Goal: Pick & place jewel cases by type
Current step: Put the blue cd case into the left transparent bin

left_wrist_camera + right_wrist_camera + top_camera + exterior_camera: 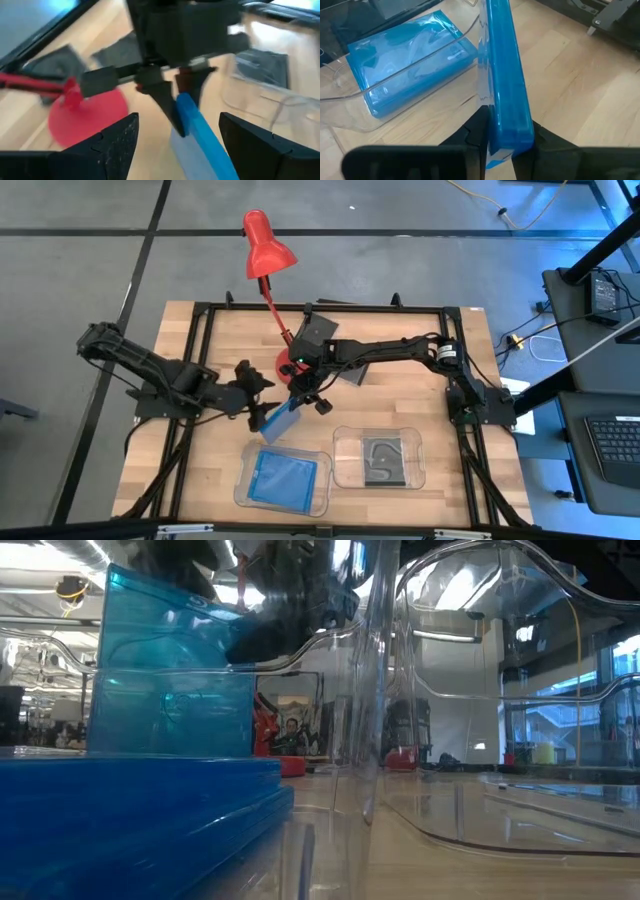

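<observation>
A translucent blue jewel case stands on edge between both grippers, just beyond the left tray's far corner. My right gripper is shut on it, reaching in from the table's right. My left gripper is open. Its two fingers stand on either side of the case's lower end without visibly touching it. More blue cases lie flat in the left clear tray. One dark case lies in the right clear tray. Two dark cases lie flat near the lamp base. My right gripper pinches the blue case between its two fingers at one narrow end, across the case's thickness. The fingers come from above, slanting down. The case is on edge and tilted, hanging below them. In the low view the tray's stack hides its lower end.
The red desk lamp stands with its round base just beyond the grippers and its stem leaning toward the far edge. The two trays sit side by side near the near edge. Bare wood lies to the left of the trays.
</observation>
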You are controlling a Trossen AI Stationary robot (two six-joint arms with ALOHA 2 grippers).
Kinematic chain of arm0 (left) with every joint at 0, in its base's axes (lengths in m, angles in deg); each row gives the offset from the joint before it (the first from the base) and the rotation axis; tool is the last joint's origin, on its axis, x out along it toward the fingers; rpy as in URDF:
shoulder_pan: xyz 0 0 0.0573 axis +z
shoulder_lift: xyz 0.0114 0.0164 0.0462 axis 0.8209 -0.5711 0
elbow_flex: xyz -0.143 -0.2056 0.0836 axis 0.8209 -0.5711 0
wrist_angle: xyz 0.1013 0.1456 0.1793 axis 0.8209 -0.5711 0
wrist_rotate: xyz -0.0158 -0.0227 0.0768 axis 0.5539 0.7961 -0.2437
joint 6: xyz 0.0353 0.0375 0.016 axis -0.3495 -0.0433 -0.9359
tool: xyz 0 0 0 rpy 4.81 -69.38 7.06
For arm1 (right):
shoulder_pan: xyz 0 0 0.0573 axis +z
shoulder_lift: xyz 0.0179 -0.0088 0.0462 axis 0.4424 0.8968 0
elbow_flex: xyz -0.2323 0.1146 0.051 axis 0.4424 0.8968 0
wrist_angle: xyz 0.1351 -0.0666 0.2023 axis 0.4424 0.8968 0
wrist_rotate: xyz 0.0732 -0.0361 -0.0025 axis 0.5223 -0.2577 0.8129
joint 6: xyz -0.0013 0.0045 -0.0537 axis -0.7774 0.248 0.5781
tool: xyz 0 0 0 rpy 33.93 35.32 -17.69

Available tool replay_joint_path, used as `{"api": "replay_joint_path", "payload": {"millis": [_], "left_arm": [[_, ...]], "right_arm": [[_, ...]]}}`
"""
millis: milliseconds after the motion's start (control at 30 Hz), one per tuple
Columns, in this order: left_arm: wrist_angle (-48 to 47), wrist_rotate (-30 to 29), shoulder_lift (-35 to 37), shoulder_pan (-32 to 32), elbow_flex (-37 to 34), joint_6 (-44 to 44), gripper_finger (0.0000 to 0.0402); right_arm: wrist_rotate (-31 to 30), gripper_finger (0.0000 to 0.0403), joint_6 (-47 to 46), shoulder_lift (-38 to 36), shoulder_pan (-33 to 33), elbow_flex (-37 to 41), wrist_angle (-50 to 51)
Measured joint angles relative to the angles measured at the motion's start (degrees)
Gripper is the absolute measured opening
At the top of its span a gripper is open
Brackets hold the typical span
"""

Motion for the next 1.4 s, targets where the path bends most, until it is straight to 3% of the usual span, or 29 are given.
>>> {"api": "replay_joint_path", "payload": {"millis": [333,500,600,833,1033,1400], "left_arm": [[-18.42,14.56,-14.93,1.65,16.65,7.58,0.0271],[-35.32,15.19,-23.57,1.88,26.37,12.18,0.027],[-39.98,15.62,-26.3,2.25,30.12,16.62,0.027],[-40.62,22.03,-27.79,2.65,31.67,23.07,0.0269],[-40.45,23.2,-28.13,2.65,31.67,26.11,0.0264],[-39.64,23.39,-29.18,2.65,31.63,27.57,0.0177]], "right_arm": [[0.24,0.0064,-0.13,0.0,0.0,0.0,-0.14],[0.26,0.0064,-0.13,0.0,0.0,0.0,-0.17],[0.24,0.0065,-0.15,0.0,-0.02,0.0,-0.19],[0.37,0.0065,-0.15,0.0,0.07,-0.02,-0.03],[0.35,0.0065,-0.15,0.0,0.07,-0.02,-0.03],[0.35,0.0065,-0.15,0.0,0.07,-0.07,-0.03]]}}
